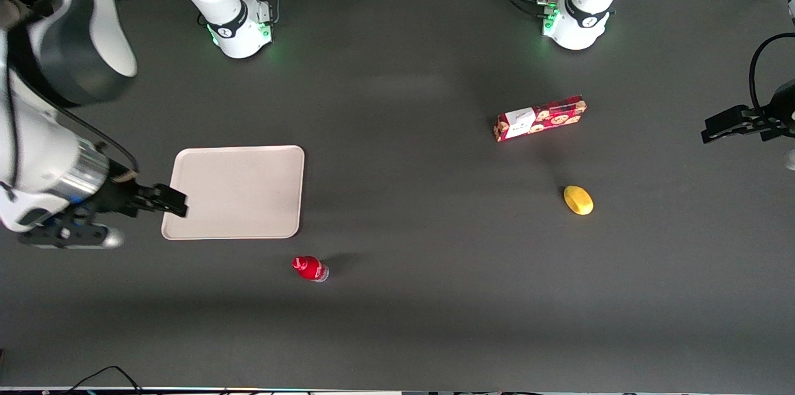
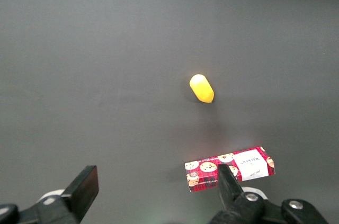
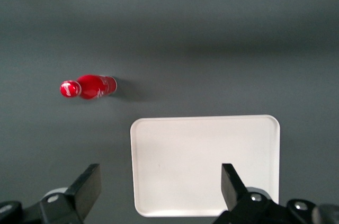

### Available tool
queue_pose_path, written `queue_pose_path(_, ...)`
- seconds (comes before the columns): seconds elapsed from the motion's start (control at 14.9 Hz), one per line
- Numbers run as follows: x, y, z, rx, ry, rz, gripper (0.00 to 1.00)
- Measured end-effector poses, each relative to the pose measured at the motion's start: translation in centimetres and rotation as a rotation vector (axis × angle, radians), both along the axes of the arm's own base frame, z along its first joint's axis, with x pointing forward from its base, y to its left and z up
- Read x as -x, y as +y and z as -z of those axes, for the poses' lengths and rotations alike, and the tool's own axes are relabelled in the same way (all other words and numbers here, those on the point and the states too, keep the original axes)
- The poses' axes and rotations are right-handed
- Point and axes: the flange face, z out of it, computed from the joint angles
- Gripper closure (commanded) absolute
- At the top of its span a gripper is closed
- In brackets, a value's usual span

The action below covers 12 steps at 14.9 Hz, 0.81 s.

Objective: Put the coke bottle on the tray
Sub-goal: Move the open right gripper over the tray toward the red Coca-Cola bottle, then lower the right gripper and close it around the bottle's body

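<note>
The coke bottle [image 1: 310, 268] is small and red with a red cap; it stands on the dark table, nearer to the front camera than the tray, beside its near corner. It also shows in the right wrist view [image 3: 88, 87]. The tray [image 1: 236, 192] is flat, beige and empty; it also shows in the right wrist view [image 3: 206, 163]. My right gripper [image 1: 168, 199] hangs high over the tray's edge at the working arm's end, open and empty, well apart from the bottle. Its fingertips [image 3: 89, 186] are spread wide.
A long red cookie box [image 1: 540, 118] lies toward the parked arm's end of the table, with a yellow lemon-like object [image 1: 578, 200] nearer the front camera. Both show in the left wrist view: the box [image 2: 230, 168] and the yellow object [image 2: 202, 88].
</note>
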Motion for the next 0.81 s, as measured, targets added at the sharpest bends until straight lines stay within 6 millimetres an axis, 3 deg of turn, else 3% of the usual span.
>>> queue_pose_path(0.2, -1.7, 5.4, 2.4, 0.020, -0.005, -0.023, 0.00)
queue_pose_path(0.47, -3.8, 10.3, 5.4, -0.035, -0.026, 0.009, 0.00)
queue_pose_path(0.81, -5.6, 15.1, 12.6, -0.076, -0.044, -0.004, 0.00)
